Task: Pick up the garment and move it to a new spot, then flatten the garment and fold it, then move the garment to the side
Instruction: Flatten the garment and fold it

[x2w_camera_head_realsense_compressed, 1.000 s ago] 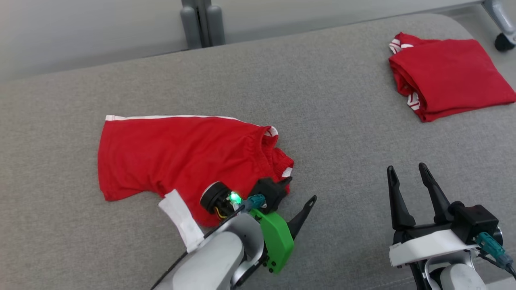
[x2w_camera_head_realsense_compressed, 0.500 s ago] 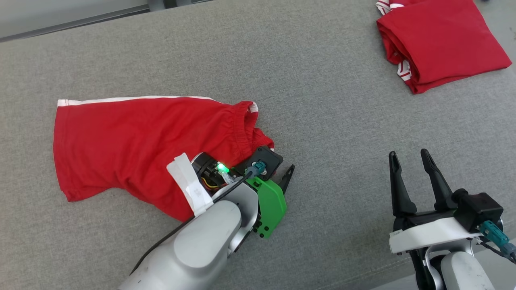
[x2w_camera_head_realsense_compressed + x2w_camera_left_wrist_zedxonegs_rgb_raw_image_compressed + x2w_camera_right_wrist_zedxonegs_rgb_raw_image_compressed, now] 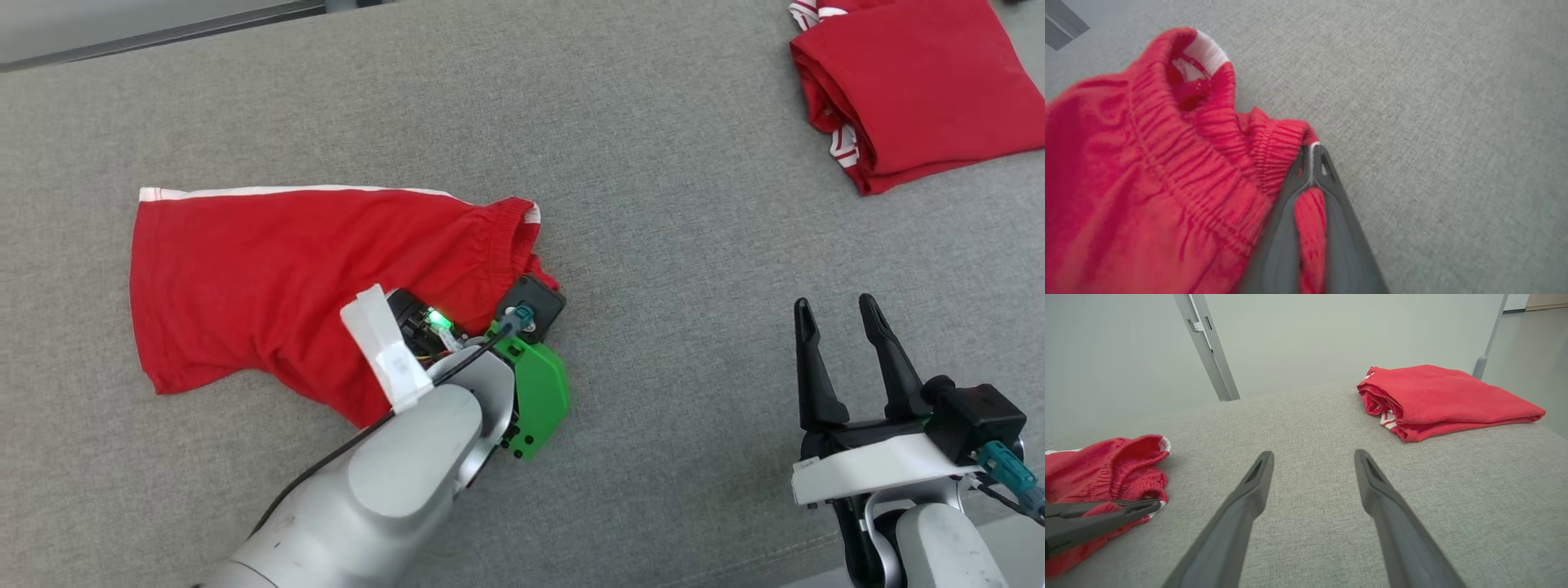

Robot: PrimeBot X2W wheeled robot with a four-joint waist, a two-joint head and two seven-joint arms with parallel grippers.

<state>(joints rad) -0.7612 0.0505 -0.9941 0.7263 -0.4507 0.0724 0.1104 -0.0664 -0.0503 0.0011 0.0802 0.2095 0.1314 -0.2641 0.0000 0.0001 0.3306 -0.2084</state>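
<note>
Grey padded surface (image 3: 694, 245) against a pale wall (image 3: 1331, 335); red garment (image 3: 286, 269) gripped at the waistband.

The surface runs across the head view, and a grey metal post (image 3: 1208, 347) stands at its far edge. The garment, red shorts with a white side stripe, lies spread on the robot's left half of the surface. A folded red garment (image 3: 914, 90) sits well apart at the far right. The left gripper (image 3: 1310, 157) is at the near-right corner of the elastic waistband, its jaws pinched together on the fabric. The right gripper (image 3: 835, 304) hovers over bare surface on the near right, jaws wide apart and holding nothing.
</note>
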